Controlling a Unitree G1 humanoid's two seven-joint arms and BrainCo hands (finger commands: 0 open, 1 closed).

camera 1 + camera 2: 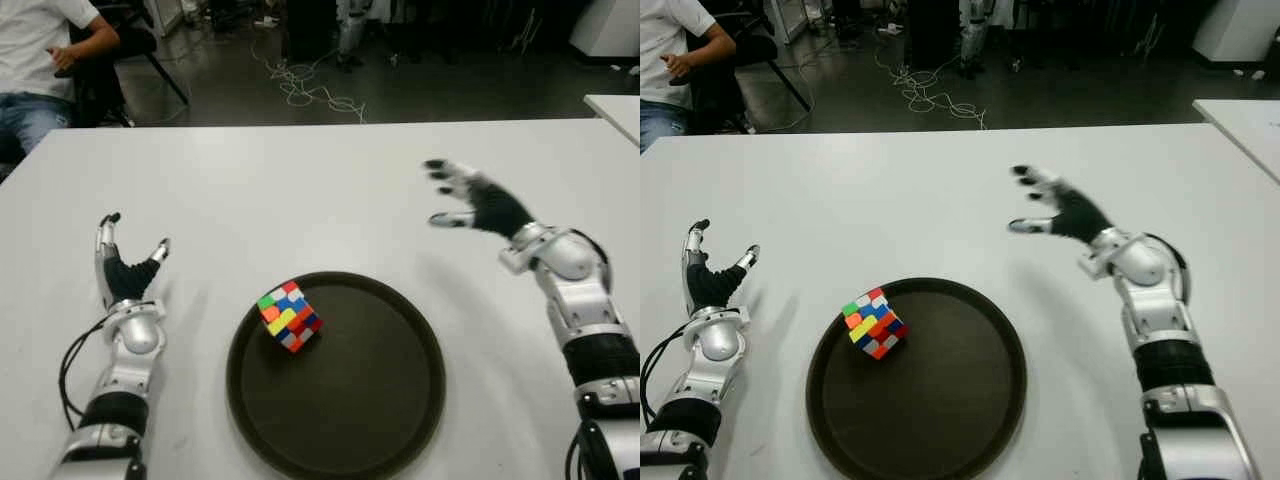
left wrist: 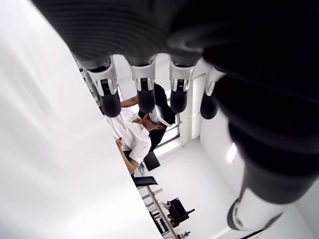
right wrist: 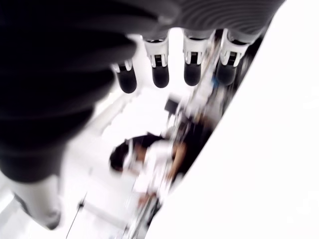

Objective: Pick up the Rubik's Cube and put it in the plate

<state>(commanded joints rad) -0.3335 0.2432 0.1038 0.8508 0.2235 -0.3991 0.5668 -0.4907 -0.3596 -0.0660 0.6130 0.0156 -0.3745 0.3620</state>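
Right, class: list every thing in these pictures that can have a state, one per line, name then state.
Rubik's Cube: scrambled, tilted on a corner, inside the plate near its left rim, held by neither hand.
Plate: flat on the table, holding only the cube.
Left hand: open, empty, left of the plate.
Right hand: open, empty, above the table beyond the plate.

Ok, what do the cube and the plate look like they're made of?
Rubik's Cube: likely hard plastic, with bright glossy colour tiles. Plate: dark brown with a matte finish and a raised rim, probably plastic; the look leaves that open.
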